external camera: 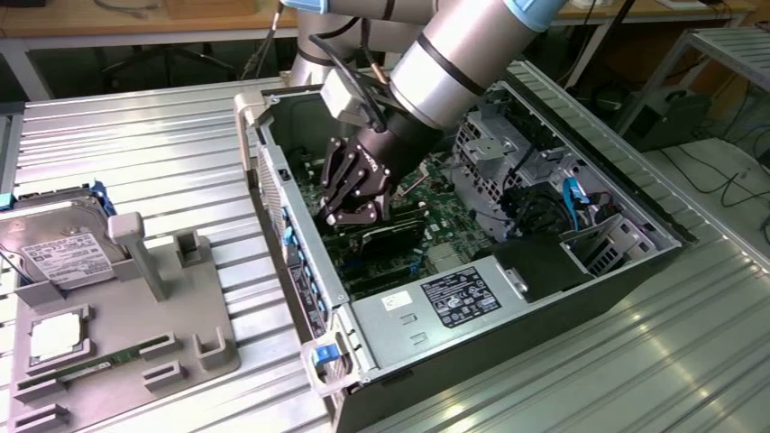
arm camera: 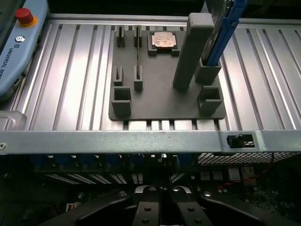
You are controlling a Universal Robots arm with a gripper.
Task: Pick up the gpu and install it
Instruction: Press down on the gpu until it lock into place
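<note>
My black gripper (external camera: 344, 216) reaches down into the open computer case (external camera: 626, 194), low over the green motherboard (external camera: 452, 212). Its fingers are shut, pressed together with no gap in the wrist view, where the gripper (arm camera: 161, 192) faces the case's rear wall (arm camera: 141, 141). The gpu (external camera: 391, 240), a flat black card, stands on edge in the motherboard just beside and below the fingertips. I cannot tell whether the fingertips touch its upper edge.
A grey parts fixture (external camera: 132, 316) lies on the ribbed metal table at the exterior view's left, carrying a silver hard drive (external camera: 54, 253), a processor (external camera: 57, 334) and a green memory stick (external camera: 90, 365). A teach pendant (arm camera: 21, 42) rests on the table. The power supply (external camera: 463, 293) fills the case's near end.
</note>
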